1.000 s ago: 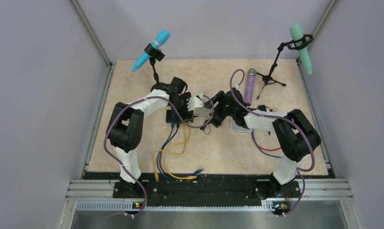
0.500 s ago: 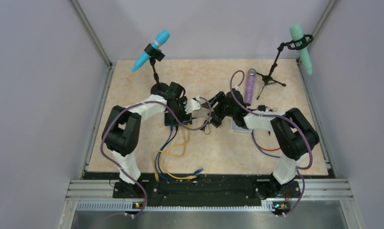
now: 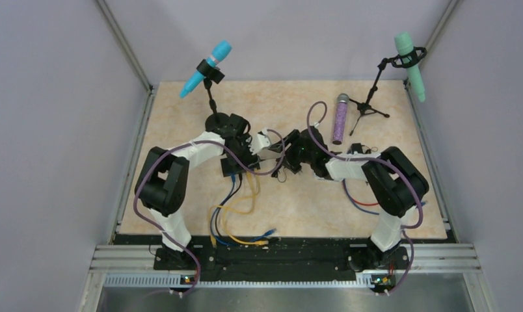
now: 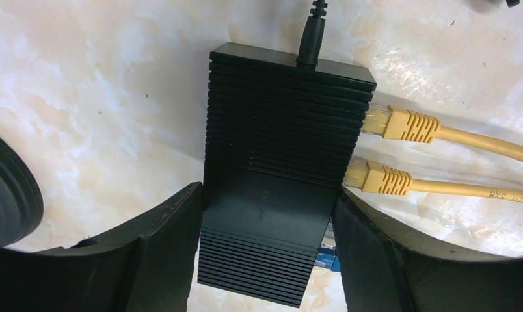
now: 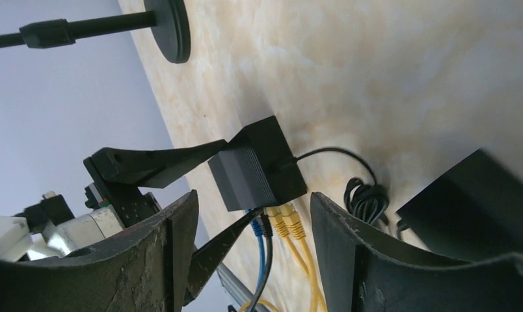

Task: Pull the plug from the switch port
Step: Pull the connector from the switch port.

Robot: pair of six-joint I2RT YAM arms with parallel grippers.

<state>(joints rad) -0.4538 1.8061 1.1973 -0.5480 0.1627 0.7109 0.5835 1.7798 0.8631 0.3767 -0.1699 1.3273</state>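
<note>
In the left wrist view, a faint mark in the same black as the casing stands on the smooth band of the switch. It faces the camera sideways and is too dim to read with any certainty. Small dark print runs along the lower yellow cable near the right edge of that view, with characters too small to make out. Nothing legible shows in the top view or the right wrist view
</note>
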